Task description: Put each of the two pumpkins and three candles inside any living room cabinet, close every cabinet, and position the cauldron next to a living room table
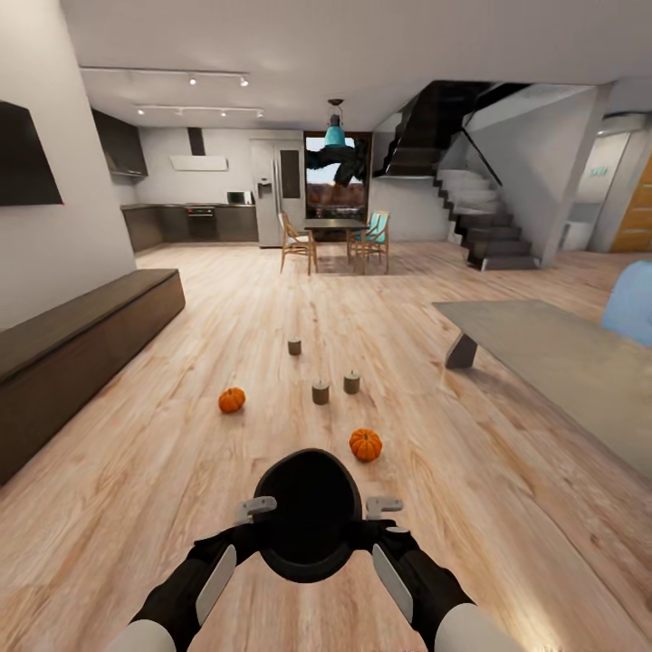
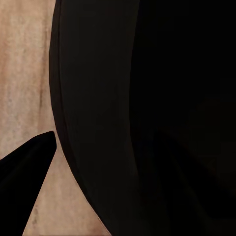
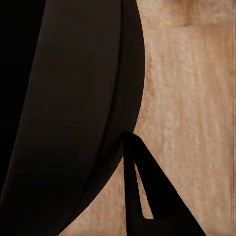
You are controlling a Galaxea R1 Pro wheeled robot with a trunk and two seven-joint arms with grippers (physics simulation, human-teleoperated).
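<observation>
I hold a black round cauldron [image 1: 308, 521] close in front of me, low over the wooden floor. My left gripper [image 1: 256, 509] and right gripper [image 1: 384, 505] are each shut on its rim from opposite sides. The wrist views show its dark wall [image 2: 147, 118] [image 3: 64, 118] with one finger [image 2: 24, 182] [image 3: 157, 196] outside it. Ahead on the floor lie two orange pumpkins [image 1: 232, 399] [image 1: 366, 444] and three squat candles [image 1: 294, 346] [image 1: 321, 391] [image 1: 351, 382]. The long dark cabinet [image 1: 81, 349] runs along the left wall, its fronts closed. The low grey table [image 1: 561, 353] stands at the right.
A dark TV [image 1: 27, 158] hangs above the cabinet. A pale blue seat [image 1: 631, 303] sits at the right edge behind the table. Far back are a dining table with chairs [image 1: 335, 237], the kitchen and a staircase [image 1: 484, 226].
</observation>
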